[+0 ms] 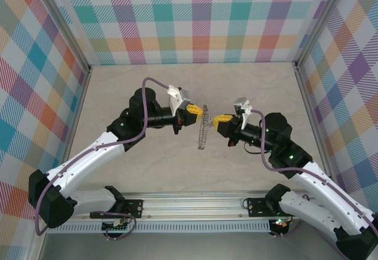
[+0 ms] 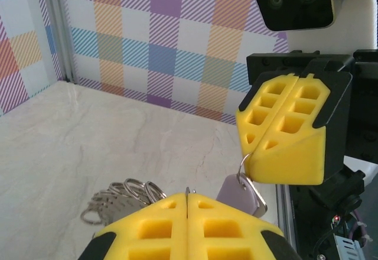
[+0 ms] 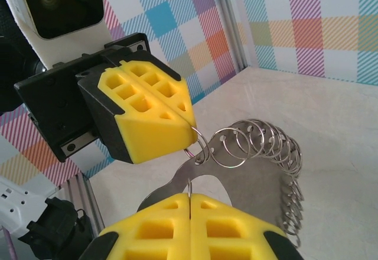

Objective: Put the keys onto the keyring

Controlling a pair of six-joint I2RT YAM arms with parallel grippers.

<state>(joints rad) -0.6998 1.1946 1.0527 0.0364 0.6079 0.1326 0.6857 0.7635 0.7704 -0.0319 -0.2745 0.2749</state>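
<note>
Left gripper [image 1: 198, 114] clamped shut on the keyring [image 1: 202, 133], held edge-on above the table [image 1: 142, 85]; right gripper [image 1: 215, 120] closed on the keys [image 2: 233, 194], just beside the ring

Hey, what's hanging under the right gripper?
A small wire ring hangs from the shut right gripper, carrying the keys' lilac tag. The ring's top is hidden inside that grip, and the left gripper covers the tag's lower end.

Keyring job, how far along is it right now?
Done: both pieces are picked up, the left gripper shut on the keyring, the right gripper shut on the keys. In hand: the two grippers sit tip to tip. Left: getting the keys onto the keyring; I can't see them joined yet.
</note>
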